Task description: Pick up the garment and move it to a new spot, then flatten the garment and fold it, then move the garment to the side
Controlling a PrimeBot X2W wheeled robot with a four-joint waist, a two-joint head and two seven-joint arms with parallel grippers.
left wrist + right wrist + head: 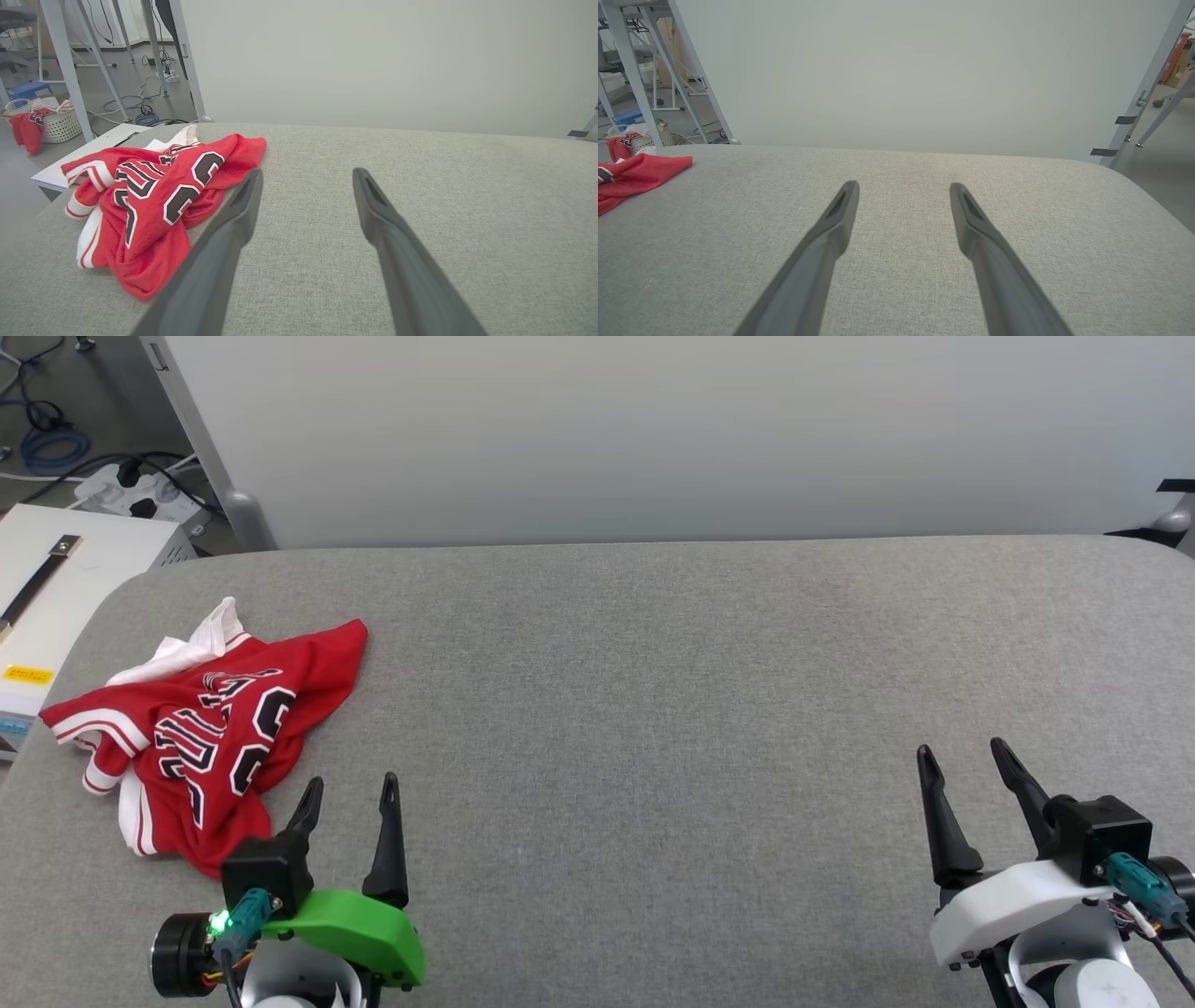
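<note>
Both left hand [353, 780] and right hand [961, 747] gape empty.

Crumpled red jersey-style garment [233, 728] with white sleeves: folds hide much of its black, white-outlined lettering; right wrist view's left edge cuts it off. Left claw [307, 173]: one dark finger [224, 242] covers the garment's near edge in left wrist view.

A pale partition [653, 439] stands behind the grey fabric table [653, 709].
</note>
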